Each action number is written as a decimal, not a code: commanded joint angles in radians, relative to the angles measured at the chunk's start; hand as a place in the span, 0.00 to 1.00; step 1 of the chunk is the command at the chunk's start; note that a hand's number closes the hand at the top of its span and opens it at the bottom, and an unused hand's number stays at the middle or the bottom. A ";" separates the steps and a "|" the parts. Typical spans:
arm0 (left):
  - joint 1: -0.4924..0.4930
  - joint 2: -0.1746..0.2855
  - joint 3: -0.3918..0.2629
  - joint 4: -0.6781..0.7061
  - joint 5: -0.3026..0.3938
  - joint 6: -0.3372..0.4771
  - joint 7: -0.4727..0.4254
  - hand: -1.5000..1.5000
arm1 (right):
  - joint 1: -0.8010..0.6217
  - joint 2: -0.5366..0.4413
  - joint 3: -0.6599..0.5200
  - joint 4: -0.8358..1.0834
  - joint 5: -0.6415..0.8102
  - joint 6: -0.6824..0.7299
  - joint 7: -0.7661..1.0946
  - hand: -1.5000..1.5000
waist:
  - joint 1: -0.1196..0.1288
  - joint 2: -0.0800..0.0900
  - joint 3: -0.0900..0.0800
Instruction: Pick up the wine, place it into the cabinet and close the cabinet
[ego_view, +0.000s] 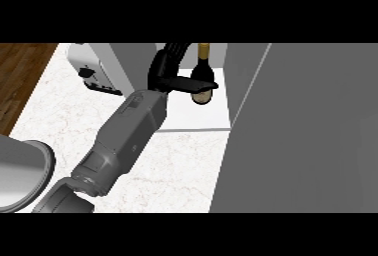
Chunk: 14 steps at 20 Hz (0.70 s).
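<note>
hands in view: one. the black left hand (164, 70), on a grey forearm (125, 140) coming in from the lower left, holds the one dark glass wine bottle with a yellow-gold neck (204, 70). its thumb lies across the bottle's shoulder and its fingers curl up beside the neck. the bottle sits in the mouth of the grey cabinet (136, 62), neck toward the top of the view, over the cabinet's pale floor. whether its base touches that floor cannot be told. there is one cabinet, with one wide grey door (310, 130) swung open at the right, filling that side of the view and standing close beside the bottle. left of the cabinet, on the white marbled counter (184, 165), sits one white boxy toaster with a black lever (92, 70), apart from the hand. one big grey rounded shape (18, 170) shows at the lower left edge, just beside the elbow. brown wooden floor (22, 75) lies beyond the counter's left edge.
</note>
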 joint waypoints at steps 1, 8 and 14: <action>0.108 -0.001 -0.064 -0.108 0.042 -0.020 0.021 0.00 | 0.061 -0.015 0.023 -0.193 -0.021 -0.013 0.090 0.00 | 0.010 -0.008 0.000; 0.303 -0.001 -0.185 -0.339 0.095 -0.002 0.051 0.00 | 0.051 -0.040 -0.034 -0.182 -0.066 0.000 0.088 0.00 | 0.026 -0.004 0.000; 0.491 -0.001 -0.257 -0.560 0.064 0.028 0.104 0.00 | 0.046 -0.029 -0.005 -0.196 -0.017 -0.030 0.114 0.00 | 0.039 -0.005 0.000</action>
